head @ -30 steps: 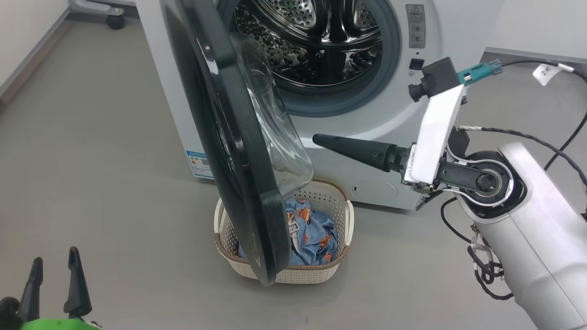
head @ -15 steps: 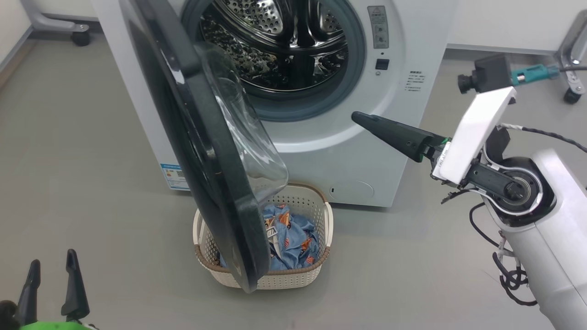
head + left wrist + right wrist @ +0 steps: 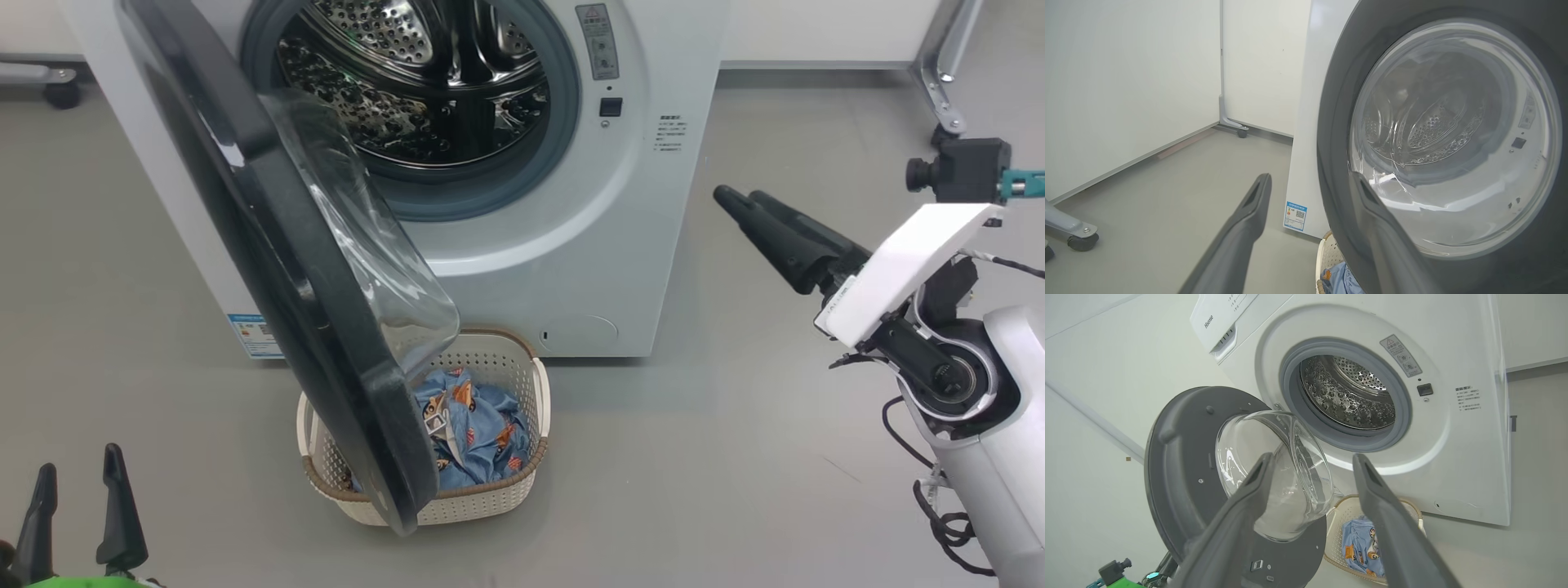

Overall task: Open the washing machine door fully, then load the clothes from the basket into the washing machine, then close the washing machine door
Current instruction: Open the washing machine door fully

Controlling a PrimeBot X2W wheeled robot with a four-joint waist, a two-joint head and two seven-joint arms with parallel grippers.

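As door (image 3: 257, 245) hangs ajar, blue clothes (image 3: 472, 425) in basket (image 3: 482, 500)

The right arm wears a glossy white casing (image 3: 1008, 465) around a round black joint (image 3: 951, 377) ringed in silver. A flat white plate (image 3: 906, 269) leads to the right gripper (image 3: 739, 196), which has two long, tapering matt-black fingers (image 3: 788, 242). A small black camera (image 3: 965, 168) with a teal plug (image 3: 1025, 178) tops the plate, thin black cables (image 3: 947, 535) loop beside the casing, and the left gripper (image 3: 77, 461) has similar dark fingers on a bright green base (image 3: 82, 581).
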